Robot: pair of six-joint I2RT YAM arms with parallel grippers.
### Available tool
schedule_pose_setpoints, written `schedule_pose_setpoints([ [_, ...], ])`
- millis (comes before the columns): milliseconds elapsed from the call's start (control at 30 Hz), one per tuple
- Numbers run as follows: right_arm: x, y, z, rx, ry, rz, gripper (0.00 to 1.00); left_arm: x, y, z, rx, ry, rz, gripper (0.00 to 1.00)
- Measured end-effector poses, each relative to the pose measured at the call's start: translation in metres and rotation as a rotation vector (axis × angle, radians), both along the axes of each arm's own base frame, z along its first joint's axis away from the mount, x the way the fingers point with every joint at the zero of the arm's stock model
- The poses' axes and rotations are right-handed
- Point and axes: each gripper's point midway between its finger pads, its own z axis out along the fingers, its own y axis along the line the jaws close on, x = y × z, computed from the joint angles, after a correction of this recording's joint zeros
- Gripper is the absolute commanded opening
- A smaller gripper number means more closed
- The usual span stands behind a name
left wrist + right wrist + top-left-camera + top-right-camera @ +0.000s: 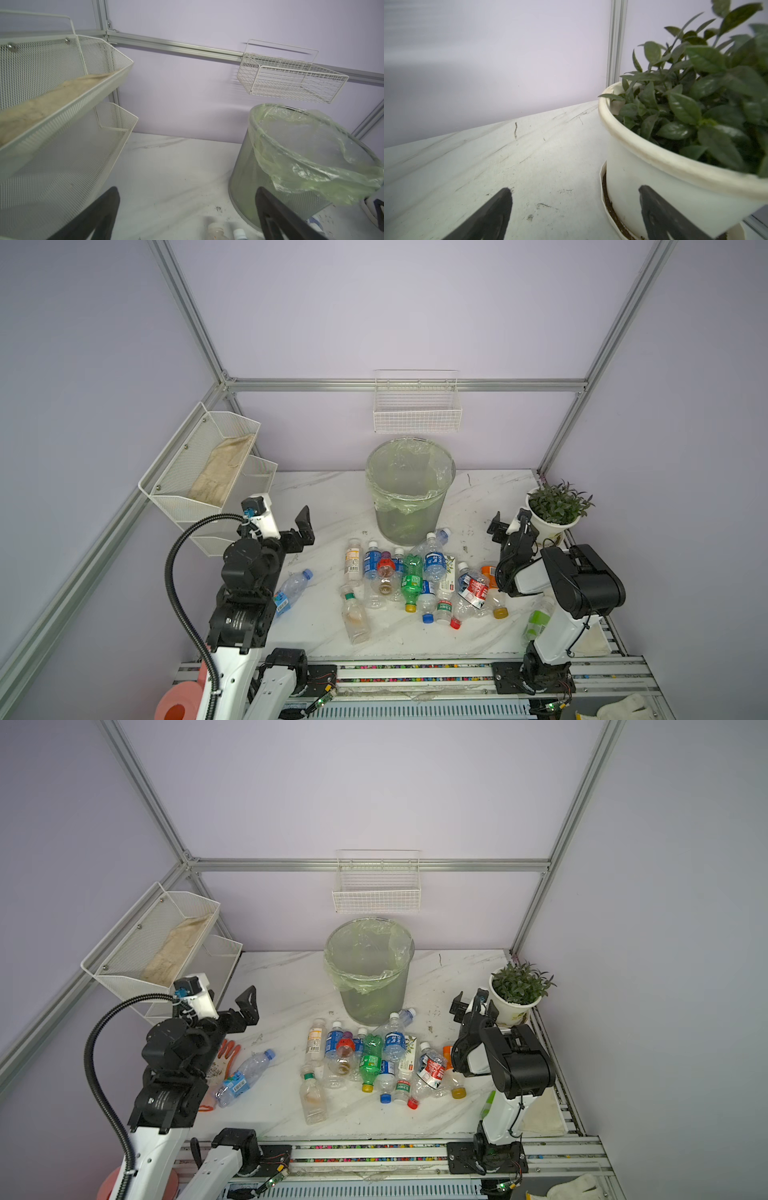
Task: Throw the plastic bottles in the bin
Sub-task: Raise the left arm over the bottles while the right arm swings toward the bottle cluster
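Note:
Several plastic bottles (415,580) (374,1060) lie in a heap on the marble table in front of the bin (409,522) (370,1002), a green bottle (412,578) among them. One blue-labelled bottle (291,591) (243,1077) lies apart by the left arm. A green-labelled bottle (538,620) is beside the right arm's base. My left gripper (303,529) (186,189) is open and empty, raised left of the bin (245,176). My right gripper (509,522) (574,188) is open and empty, close to the plant pot (654,166).
White mesh shelves (199,464) holding a cloth hang on the left wall. A white wire basket (417,410) hangs on the rail above the bin. The potted plant (552,526) stands at the table's right edge. An orange glove (228,1052) lies under the left arm.

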Motion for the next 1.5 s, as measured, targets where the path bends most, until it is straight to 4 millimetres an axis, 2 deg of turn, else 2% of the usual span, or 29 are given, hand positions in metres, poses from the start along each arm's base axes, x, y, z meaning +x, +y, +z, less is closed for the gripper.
schedule_pose_setpoints([
  [67,-0.007,0.003,0.021,0.001,-0.02,-0.007,0.97,-0.011,-0.003,-0.021,-0.016,0.051,-0.016,1.0],
  [100,-0.01,0.005,0.042,0.012,-0.049,-0.007,0.97,-0.014,-0.005,-0.031,-0.02,0.079,-0.027,1.0],
  [167,-0.009,0.009,0.089,0.048,-0.11,0.004,0.97,-0.019,-0.01,-0.047,-0.036,0.13,-0.048,1.0],
  [233,-0.006,0.014,0.154,0.127,-0.193,0.032,0.97,-0.022,-0.013,-0.062,-0.05,0.17,-0.065,1.0],
  [300,-0.012,0.015,0.207,0.267,-0.266,0.048,0.97,-0.026,-0.016,-0.071,-0.071,0.197,-0.075,1.0],
  [367,-0.024,0.02,0.24,0.386,-0.285,0.115,0.97,-0.029,-0.019,-0.073,-0.082,0.202,-0.088,1.0],
  [433,-0.04,0.031,0.249,0.449,-0.262,0.207,0.97,-0.031,-0.022,-0.072,-0.094,0.201,-0.104,1.0],
  [533,-0.061,0.051,0.224,0.538,-0.131,0.3,0.97,-0.031,-0.026,-0.073,-0.098,0.202,-0.124,1.0],
  [700,-0.102,0.067,0.151,0.609,0.169,0.287,0.91,-0.03,-0.03,-0.075,-0.105,0.216,-0.138,1.0],
  [800,-0.122,0.072,0.129,0.617,0.28,0.277,0.86,-0.029,-0.031,-0.077,-0.105,0.222,-0.141,1.0],
  [1000,-0.152,0.082,0.081,0.616,0.486,0.25,0.77,-0.028,-0.031,-0.083,-0.112,0.235,-0.14,1.0],
  [1233,-0.178,0.09,0.019,0.614,0.693,0.201,0.74,-0.026,-0.034,-0.085,-0.112,0.248,-0.15,1.0],
  [1333,-0.189,0.099,0.004,0.611,0.747,0.214,0.74,-0.025,-0.034,-0.086,-0.112,0.253,-0.15,1.0],
  [1500,-0.195,0.114,-0.001,0.605,0.78,0.244,0.76,-0.025,-0.034,-0.087,-0.112,0.254,-0.151,1.0],
])
